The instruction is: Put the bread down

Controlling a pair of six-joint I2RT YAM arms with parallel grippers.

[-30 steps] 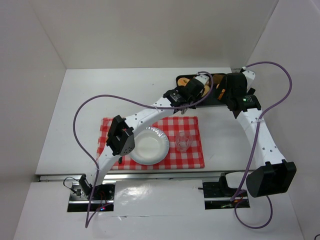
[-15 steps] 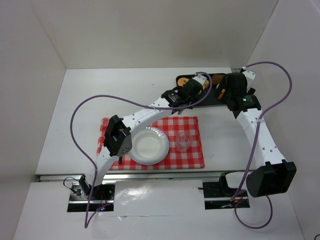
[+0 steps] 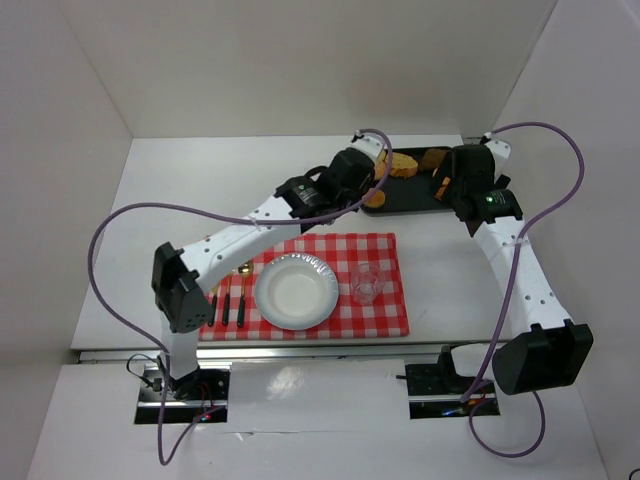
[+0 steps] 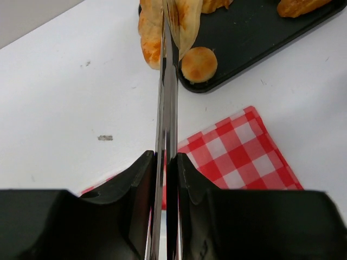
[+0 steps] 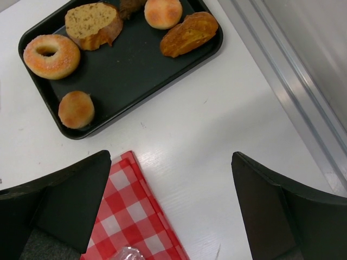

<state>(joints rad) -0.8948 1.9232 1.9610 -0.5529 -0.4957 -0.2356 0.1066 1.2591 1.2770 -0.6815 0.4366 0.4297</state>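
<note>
A: What sits nearest the arms?
B: A white plate (image 3: 295, 296) and a clear glass (image 3: 366, 284) on the red-checked cloth (image 3: 385, 312), with cutlery (image 3: 228, 300) left of the plate.
A: And the left gripper (image 4: 165, 157)?
B: Its black fingers are clamped on thin metal tongs (image 4: 164, 108), which reach out past the cloth's far edge.
A: Where is the bread (image 4: 187, 23)?
B: Pinched at the tongs' tips (golden-yellow, bulging on both sides of the blades), by the left end of the black tray (image 5: 130, 70). Whether it touches the tray, I cannot tell.
A: Farther back?
B: A small round bun (image 5: 76, 109) and a ring-shaped bread (image 5: 68, 59) lie on the tray. The right gripper (image 5: 169, 162) hangs above its right end, fingers spread wide.
</note>
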